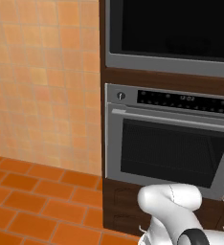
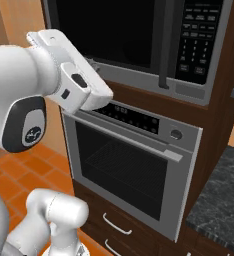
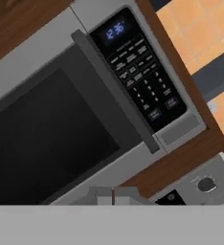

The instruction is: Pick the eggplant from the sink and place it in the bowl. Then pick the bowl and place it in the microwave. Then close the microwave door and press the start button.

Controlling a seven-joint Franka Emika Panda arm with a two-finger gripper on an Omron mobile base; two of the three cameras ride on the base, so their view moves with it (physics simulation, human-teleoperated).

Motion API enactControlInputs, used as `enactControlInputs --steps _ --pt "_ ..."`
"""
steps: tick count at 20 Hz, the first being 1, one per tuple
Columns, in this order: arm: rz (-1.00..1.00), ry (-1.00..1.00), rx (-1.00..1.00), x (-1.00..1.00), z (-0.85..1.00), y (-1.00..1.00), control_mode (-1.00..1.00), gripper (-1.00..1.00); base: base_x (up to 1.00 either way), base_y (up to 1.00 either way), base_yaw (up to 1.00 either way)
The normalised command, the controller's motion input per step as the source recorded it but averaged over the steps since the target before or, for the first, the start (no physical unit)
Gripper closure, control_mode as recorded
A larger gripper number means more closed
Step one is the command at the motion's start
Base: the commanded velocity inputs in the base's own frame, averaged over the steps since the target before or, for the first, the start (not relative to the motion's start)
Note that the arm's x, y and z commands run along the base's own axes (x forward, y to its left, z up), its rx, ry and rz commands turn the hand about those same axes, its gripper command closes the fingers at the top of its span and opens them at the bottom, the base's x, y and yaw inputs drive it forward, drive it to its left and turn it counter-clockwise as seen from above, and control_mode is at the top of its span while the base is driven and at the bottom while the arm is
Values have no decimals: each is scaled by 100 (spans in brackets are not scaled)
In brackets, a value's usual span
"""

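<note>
The microwave (image 2: 129, 35) sits built in above the oven, and its black glass door (image 3: 47, 139) lies flush in the grey frame. The long bar handle (image 3: 115, 91) runs beside the keypad (image 3: 142, 81), whose display is lit. My gripper (image 3: 113, 195) is raised close to the microwave's lower frame, below the door; in the right base view its fingertips (image 2: 95, 65) show past the white hand. The fingertips stand together, shut, with nothing between them. The microwave's lower part (image 1: 171, 28) also shows in the left base view. The eggplant, bowl and sink are out of view.
A handled oven (image 2: 129, 165) with a control strip (image 1: 181, 100) sits under the microwave, with wooden drawers (image 2: 116, 225) below it. A dark stone counter (image 2: 219, 200) lies to the right. An orange tiled wall (image 1: 47, 86) and floor (image 1: 28, 201) are to the left.
</note>
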Motion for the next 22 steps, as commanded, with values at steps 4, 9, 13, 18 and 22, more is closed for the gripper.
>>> enactControlInputs --steps 4,9,13,18,22 --pt "0 5 -16 16 8 -6 -100 100 0 0 0" --pt "0 0 -12 24 19 -13 -100 100 0 0 0" --pt "0 1 -12 51 0 -34 -100 100 0 0 0" --pt "0 2 -3 42 0 -46 -100 100 0 0 0" --pt "0 0 0 4 0 -43 -100 100 0 0 0"
